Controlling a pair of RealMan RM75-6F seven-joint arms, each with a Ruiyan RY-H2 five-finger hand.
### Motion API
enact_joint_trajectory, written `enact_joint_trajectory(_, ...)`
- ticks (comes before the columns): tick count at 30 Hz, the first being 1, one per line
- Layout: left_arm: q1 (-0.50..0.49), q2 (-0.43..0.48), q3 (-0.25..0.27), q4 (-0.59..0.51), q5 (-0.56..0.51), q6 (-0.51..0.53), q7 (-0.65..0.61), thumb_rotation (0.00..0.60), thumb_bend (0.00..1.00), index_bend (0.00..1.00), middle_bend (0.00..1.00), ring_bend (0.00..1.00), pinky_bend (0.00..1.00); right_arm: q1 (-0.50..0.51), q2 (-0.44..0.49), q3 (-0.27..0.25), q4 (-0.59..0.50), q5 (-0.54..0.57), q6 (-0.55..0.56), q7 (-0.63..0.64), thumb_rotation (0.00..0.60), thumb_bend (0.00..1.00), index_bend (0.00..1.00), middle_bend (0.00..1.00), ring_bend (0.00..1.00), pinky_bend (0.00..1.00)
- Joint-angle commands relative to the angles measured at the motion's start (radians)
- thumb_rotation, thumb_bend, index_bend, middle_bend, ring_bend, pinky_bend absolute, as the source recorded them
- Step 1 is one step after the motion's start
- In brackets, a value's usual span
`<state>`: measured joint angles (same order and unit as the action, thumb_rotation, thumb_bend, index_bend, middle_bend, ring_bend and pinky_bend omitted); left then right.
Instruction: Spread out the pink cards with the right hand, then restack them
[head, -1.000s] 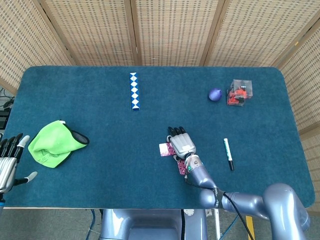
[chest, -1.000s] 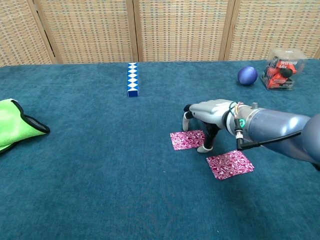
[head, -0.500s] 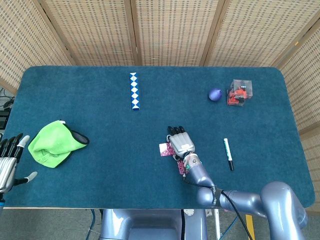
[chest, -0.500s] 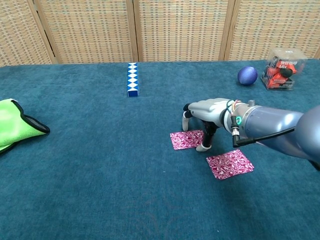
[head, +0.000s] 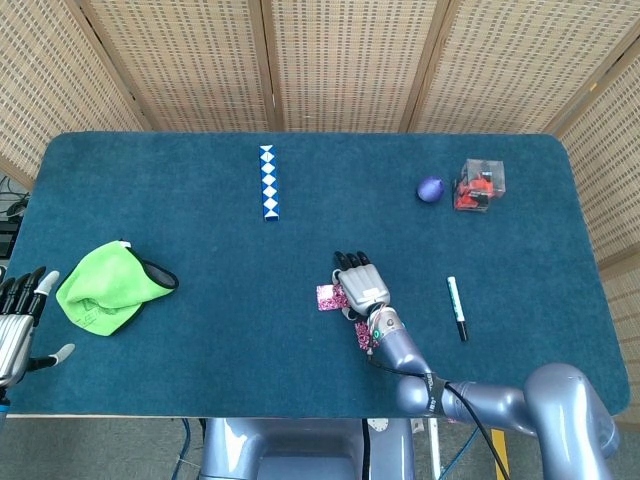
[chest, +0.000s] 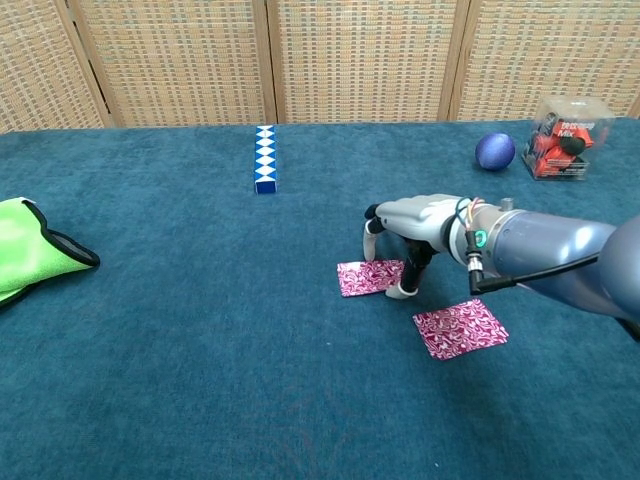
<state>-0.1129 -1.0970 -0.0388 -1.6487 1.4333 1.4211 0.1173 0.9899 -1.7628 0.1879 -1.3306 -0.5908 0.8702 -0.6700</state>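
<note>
The far pink card (chest: 370, 277) has slid a little leftward under the right hand (chest: 412, 228), whose fingertips press on it, gripping nothing; the near card (chest: 461, 328) lies apart, right and nearer.

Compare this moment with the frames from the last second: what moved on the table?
The right hand, fingertips pressing on the far pink card, slid it slightly leftward, away from the near pink card, which stayed put. The left hand and the other objects did not move.
</note>
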Motion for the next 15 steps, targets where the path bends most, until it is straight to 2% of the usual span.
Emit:
enact_joint_trajectory(1, 0.000, 0.000, 0.000, 0.000, 0.000, 0.000, 0.000, 0.600, 0.00, 0.00, 0.00, 0.00, 0.00, 0.000, 0.001, -0.001, -0.002, 0.000, 0.002, 0.000, 0.600, 0.34, 0.54, 0.00, 0.00, 0.00)
enact_joint_trajectory(15, 0.000, 0.000, 0.000, 0.000, 0.000, 0.000, 0.001, 0.600, 0.00, 0.00, 0.00, 0.00, 0.00, -0.008, 0.025, -0.011, -0.034, -0.021, 0.014, 0.015, 0.600, 0.34, 0.54, 0.00, 0.00, 0.00)
